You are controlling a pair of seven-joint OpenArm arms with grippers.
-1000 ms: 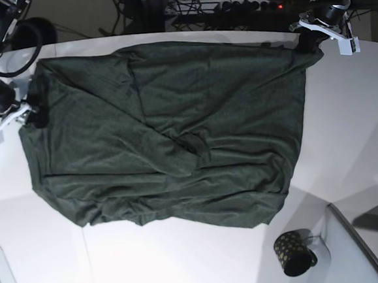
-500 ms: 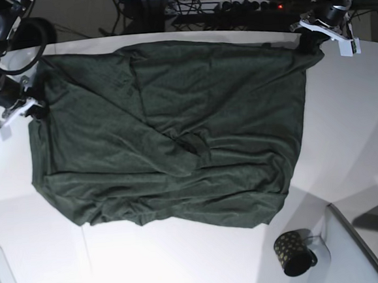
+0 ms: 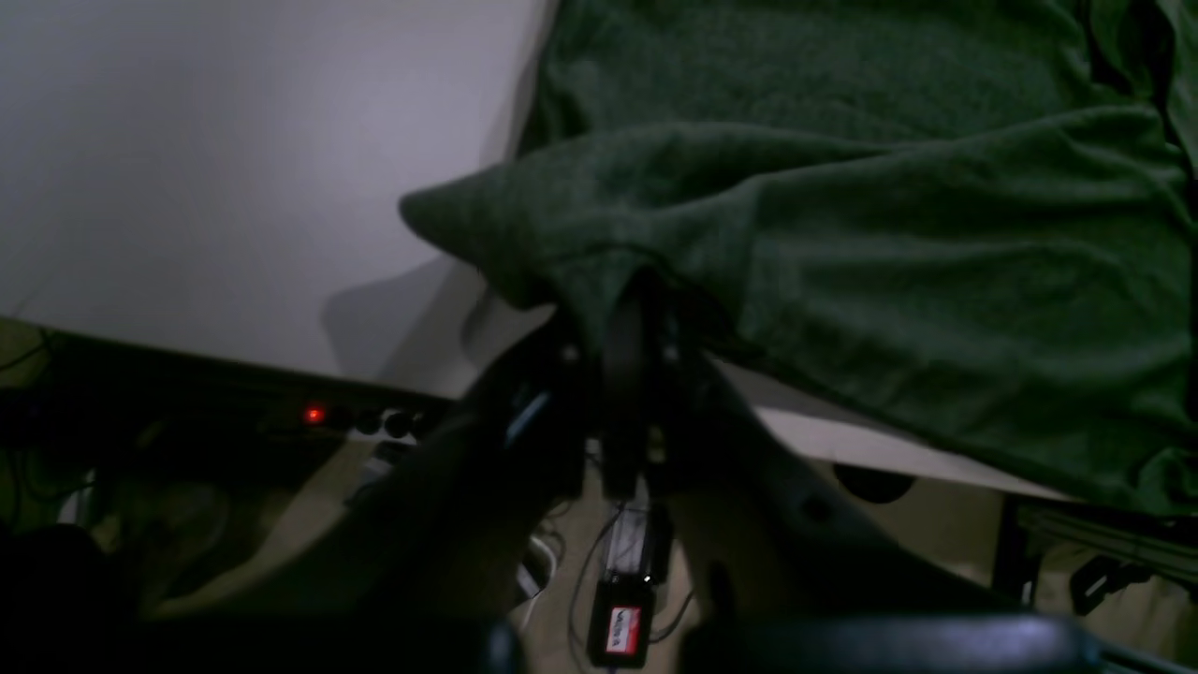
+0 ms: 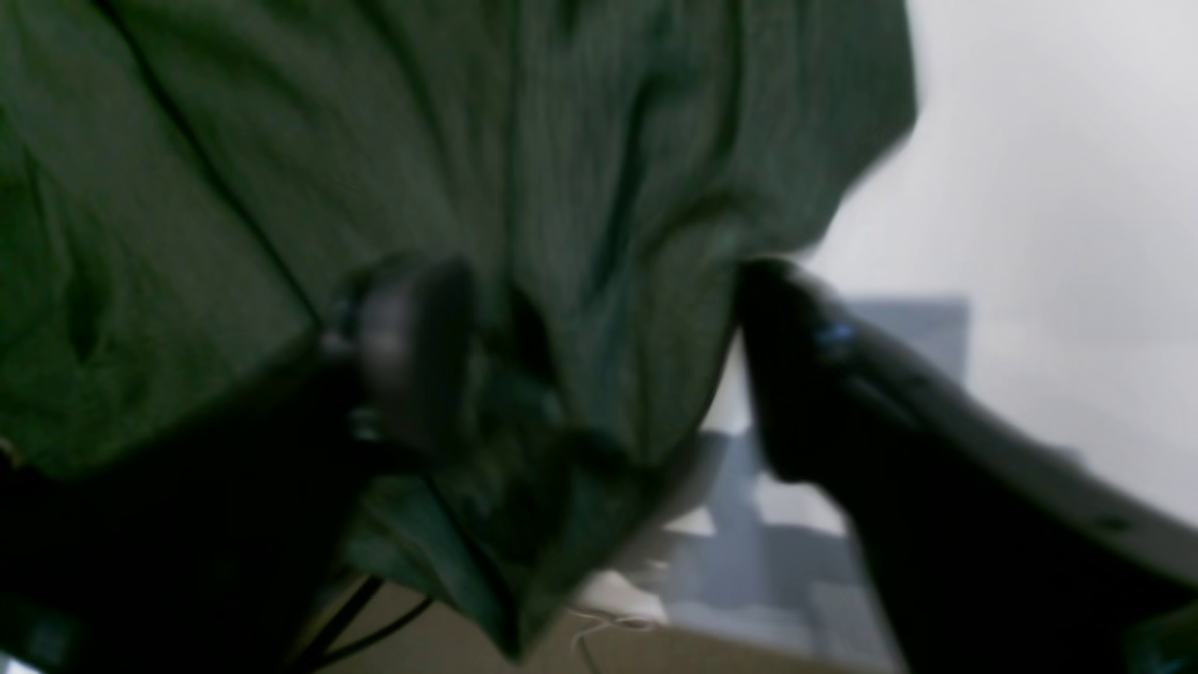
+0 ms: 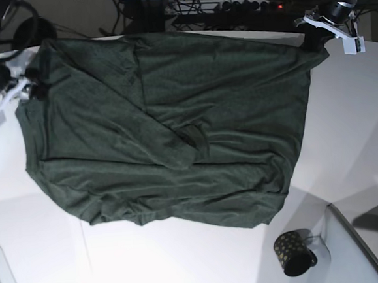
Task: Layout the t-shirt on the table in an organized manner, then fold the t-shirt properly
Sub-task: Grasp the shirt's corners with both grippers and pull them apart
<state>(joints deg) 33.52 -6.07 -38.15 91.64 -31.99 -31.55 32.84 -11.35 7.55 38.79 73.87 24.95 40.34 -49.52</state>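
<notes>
T-shirt: the dark green t-shirt [image 5: 168, 130] lies spread across the white table [image 5: 358, 121], wrinkled, with a raised fold near its middle; its far edge runs along the far edge of the table in the base view.
Left gripper: the left gripper [image 3: 629, 323] sits at the far corner of the shirt on the base view's right; its jaws are pressed together on a pinch of the green cloth, which drapes over the fingertips in the left wrist view.
Right gripper: the right gripper [image 4: 599, 365] is at the opposite far corner, on the base view's left; its two fingers [image 4: 412, 346] stand wide apart, with a bunch of the shirt's fabric lying between them. The right wrist view is blurred, so whether either finger touches the cloth cannot be told.
Cloth between the arms: the shirt's far edge stretches from one gripper to the other.
Mug: a small dark dotted mug [image 5: 293, 252] stands on the near side of the table, apart from the shirt's lower hem.
</notes>
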